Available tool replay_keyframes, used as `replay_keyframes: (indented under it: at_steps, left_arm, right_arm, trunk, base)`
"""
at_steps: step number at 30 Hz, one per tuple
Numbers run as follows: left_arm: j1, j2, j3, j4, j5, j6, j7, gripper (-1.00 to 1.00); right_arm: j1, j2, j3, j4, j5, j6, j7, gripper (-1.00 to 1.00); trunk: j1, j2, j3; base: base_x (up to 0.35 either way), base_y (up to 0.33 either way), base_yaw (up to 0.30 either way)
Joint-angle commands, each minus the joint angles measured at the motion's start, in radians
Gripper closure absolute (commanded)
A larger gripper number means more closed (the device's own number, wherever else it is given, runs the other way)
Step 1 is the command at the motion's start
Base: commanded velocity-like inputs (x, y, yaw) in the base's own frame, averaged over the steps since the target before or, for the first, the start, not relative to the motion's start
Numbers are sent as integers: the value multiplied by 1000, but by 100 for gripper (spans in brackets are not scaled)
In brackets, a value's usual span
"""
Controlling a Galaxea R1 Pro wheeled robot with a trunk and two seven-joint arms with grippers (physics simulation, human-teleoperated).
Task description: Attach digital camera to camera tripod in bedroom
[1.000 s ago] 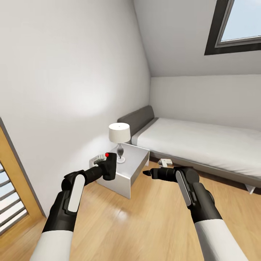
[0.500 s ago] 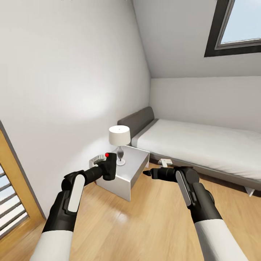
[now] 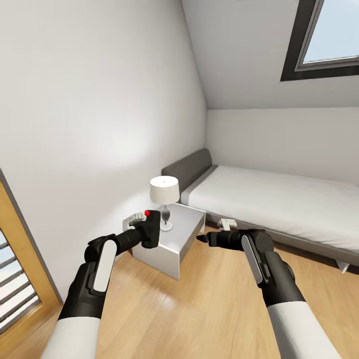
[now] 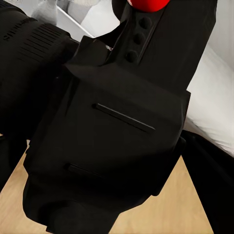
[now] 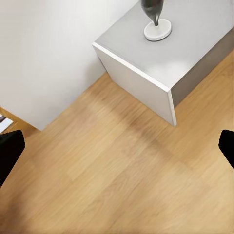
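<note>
Digital camera (image 3: 149,228) is carried upright in the left gripper (image 3: 141,233), held out in front of the robot and up off the floor, level with the top of the bedside table (image 3: 185,225) and just in front of it as the head view sees it. Likely it rides there so it stays safe in transit and ready to meet a mount from above. Left wrist view has the camera body (image 4: 109,141) pressed right up against the lens, fingers closed on it.

Right gripper (image 3: 203,240) hangs empty near the table's front corner, fingertips (image 5: 9,148) spread wide apart in its wrist view, floor (image 5: 122,185) between them. Probably kept free to steady or help at the mount.

Tripod isn't around the table, so the robot seems to be on its way. Beyond the table: lamp (image 3: 164,192) standing on its top, grey bed (image 3: 269,199) beside it along the wall, window (image 3: 326,35) above the bed, door frame (image 3: 25,259) on the table's other side.

Camera look: small, matte black, boxy body, round red button (image 3: 147,213) on top, ribbed lens barrel (image 4: 34,58) sticking out one side, a row of small black studs near the button.
</note>
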Motion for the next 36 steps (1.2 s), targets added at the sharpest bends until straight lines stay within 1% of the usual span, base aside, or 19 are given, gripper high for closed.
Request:
replay_keyframes:
  at_steps: [1,36]
  left_arm:
    - [-1,-1,3,-1,3,6,-2,100]
    - [-1,-1,3,-1,3,6,-2,100]
  right_arm:
    - [-1,0,0,-1,-9,5,-5,-100]
    - [-1,2,3,4,-9,5,-6,-100]
  trunk:
    - [-4,7,2]
    - [-138,252,112]
  base:
    - [0,0,0]
    - [0,0,0]
